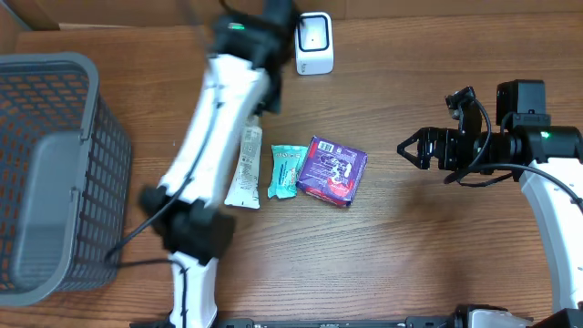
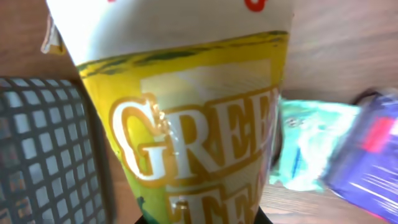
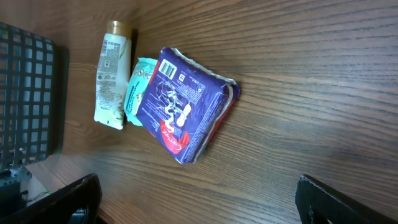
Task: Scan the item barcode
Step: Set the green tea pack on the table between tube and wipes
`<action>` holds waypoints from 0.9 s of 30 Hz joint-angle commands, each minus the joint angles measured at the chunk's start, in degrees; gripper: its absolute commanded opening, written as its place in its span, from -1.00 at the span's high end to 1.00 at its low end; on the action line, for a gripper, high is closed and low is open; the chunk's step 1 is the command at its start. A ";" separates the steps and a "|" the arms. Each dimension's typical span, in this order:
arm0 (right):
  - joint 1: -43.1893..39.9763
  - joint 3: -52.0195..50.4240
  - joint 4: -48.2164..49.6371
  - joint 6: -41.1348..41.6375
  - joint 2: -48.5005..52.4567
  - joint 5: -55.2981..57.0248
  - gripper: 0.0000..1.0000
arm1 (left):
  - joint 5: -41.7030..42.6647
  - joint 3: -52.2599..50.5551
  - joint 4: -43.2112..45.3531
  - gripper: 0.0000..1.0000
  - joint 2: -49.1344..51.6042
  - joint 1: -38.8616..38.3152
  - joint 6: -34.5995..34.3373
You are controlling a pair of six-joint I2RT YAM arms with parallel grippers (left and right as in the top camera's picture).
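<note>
— Green tea packet (image 2: 199,124): where was it?
— Clenched in the left hand (image 1: 278,23) at twelve o'clock. The right hand (image 1: 403,148) was released at three, and the white scanner (image 1: 314,43) was near the left.
— Advice?
— Probably turn its barcode squarely toward the scanner, steadily.

You're at a mock shop checkout set up in a robot lab. What shows it: a wooden table (image 1: 437,246) with a grey basket (image 1: 55,82), a white scanner (image 1: 314,43), packaged goods (tube (image 1: 244,169), teal packet (image 1: 287,170), purple pack (image 1: 332,169), tea pack (image 2: 199,155)), and a left arm (image 1: 219,118) and right arm (image 1: 547,191) over it.
</note>
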 commanded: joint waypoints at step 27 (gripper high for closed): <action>0.42 1.44 1.79 0.17 -0.07 -0.35 -1.00 | -2.62 -7.48 -0.22 -0.03 5.95 -4.24 -9.62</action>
